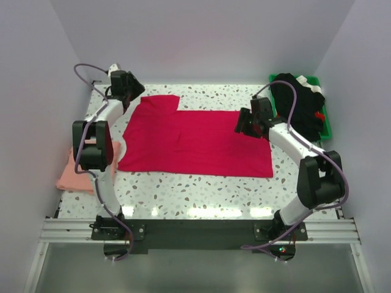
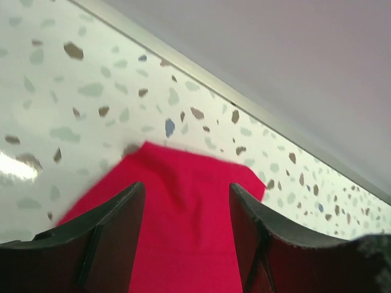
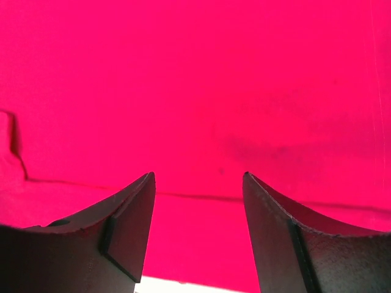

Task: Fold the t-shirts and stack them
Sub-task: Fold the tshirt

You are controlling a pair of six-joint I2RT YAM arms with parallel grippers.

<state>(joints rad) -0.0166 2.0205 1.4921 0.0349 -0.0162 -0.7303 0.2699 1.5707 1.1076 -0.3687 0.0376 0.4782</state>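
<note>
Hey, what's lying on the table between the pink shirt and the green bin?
The crimson t-shirt, spread flat, fills most of the stretch between the pink shirt and the green bin. The top view shows it.

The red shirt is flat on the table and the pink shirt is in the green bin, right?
No. The red shirt is flat on the table, but the pink shirt lies at the table's left edge, not in the green bin; the top view shows it.
</note>
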